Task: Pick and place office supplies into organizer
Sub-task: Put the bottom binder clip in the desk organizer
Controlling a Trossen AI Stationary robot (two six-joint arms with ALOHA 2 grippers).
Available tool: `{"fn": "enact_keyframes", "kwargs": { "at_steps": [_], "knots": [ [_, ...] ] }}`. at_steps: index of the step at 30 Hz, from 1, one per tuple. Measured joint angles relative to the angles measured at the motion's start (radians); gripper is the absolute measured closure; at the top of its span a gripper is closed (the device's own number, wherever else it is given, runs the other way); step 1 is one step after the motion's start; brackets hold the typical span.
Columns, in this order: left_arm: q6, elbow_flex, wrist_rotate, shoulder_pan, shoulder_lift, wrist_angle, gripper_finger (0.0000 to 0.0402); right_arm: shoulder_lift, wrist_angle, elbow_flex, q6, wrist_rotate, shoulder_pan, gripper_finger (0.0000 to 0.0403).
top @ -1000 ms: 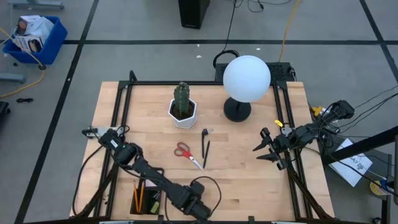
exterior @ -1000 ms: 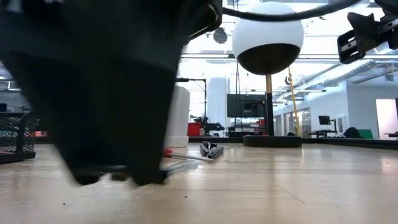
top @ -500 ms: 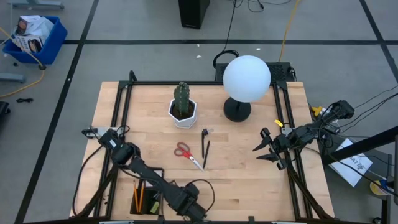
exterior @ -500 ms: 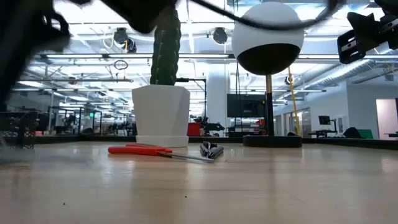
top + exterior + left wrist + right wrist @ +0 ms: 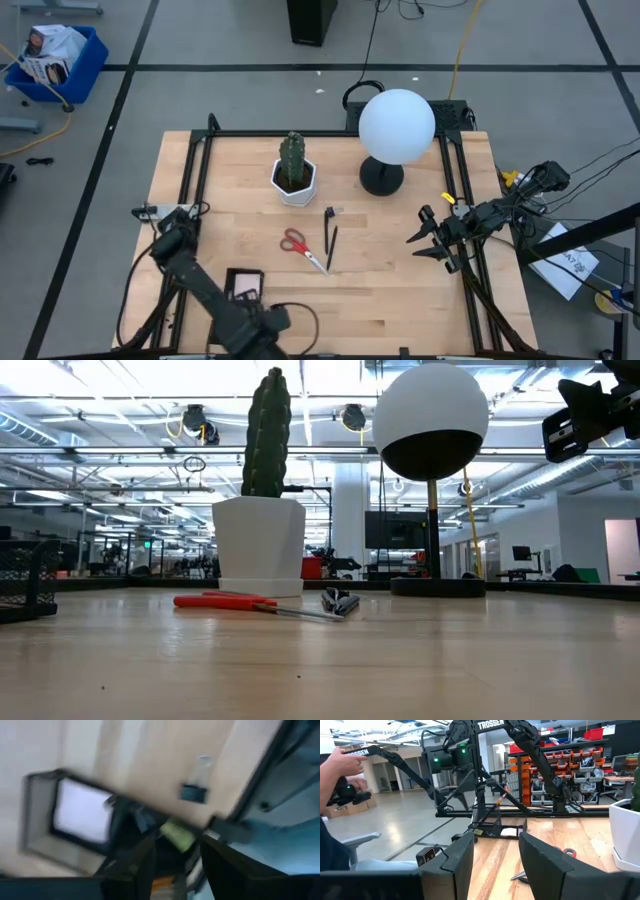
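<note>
The black organizer (image 5: 230, 284) sits at the table's near left; one compartment holds a pale pad (image 5: 82, 815). My left gripper (image 5: 248, 322) hangs over its near end, pointing down, open, with nothing between the fingers. Beyond the fingertips a yellow-green thing (image 5: 177, 835) and an orange pencil (image 5: 165, 882) show, blurred. A black clip (image 5: 192, 791) lies on the wood beside the organizer. Red-handled scissors (image 5: 296, 243) and dark pens (image 5: 330, 235) lie flat mid-table. My right gripper (image 5: 412, 246) waits open at the right edge, above the table.
A cactus in a white pot (image 5: 293, 175) stands behind the scissors. A white globe lamp (image 5: 396, 125) stands at the far right. A black frame (image 5: 200, 160) runs along the table's edges. A person's hand (image 5: 345, 760) shows beyond the table's near side.
My left gripper has risen from low over the table, out of the low view. It has swung toward the table's left edge and rolled about its own axis. The organizer compartment with the pad is now uncovered.
</note>
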Motion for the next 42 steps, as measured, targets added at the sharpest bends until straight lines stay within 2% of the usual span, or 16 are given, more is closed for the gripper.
{"fn": "enact_keyframes", "kwargs": {
  "at_steps": [3,7,11,14,21,25,28,33,42],
  "knots": [
    [-0.003,0.0,-0.016,-0.033,0.0,-0.07,0.0268,0.0,0.0,0.0,0.0,0.0,0.0,0.025],
    [0.01,-0.001,-0.039,-0.051,0.0,-0.067,0.0299,0.0,0.0,0.0,0.0,0.0,0.0,0.025],
    [0.012,-0.001,-0.047,-0.041,0.0,-0.066,0.0309,0.0,0.0,0.0,0.0,0.0,0.0,0.025],
    [0.048,-0.011,-0.04,-0.021,0.0,-0.061,0.0292,0.0,0.0,0.0,0.0,0.0,0.0,0.025],
    [0.105,-0.021,-0.045,0.015,0.009,0.011,0.0216,0.0,0.0,0.0,0.0,0.0,0.0,0.025],
    [0.153,-0.105,-0.025,0.027,0.034,0.102,0.0185,0.0,-0.001,0.0,0.0,0.0,0.0,0.025],
    [0.158,-0.203,0.038,0.034,0.034,0.238,0.0168,0.0,-0.001,0.0,0.0,0.0,0.0,0.025],
    [0.183,-0.294,0.062,0.031,0.033,0.348,0.0151,0.0,-0.001,0.0,0.0,0.0,0.0,0.025],
    [0.185,-0.356,0.068,0.01,0.028,0.393,0.0153,0.0,-0.001,0.0,0.0,0.0,0.0,0.025]
  ]
}}
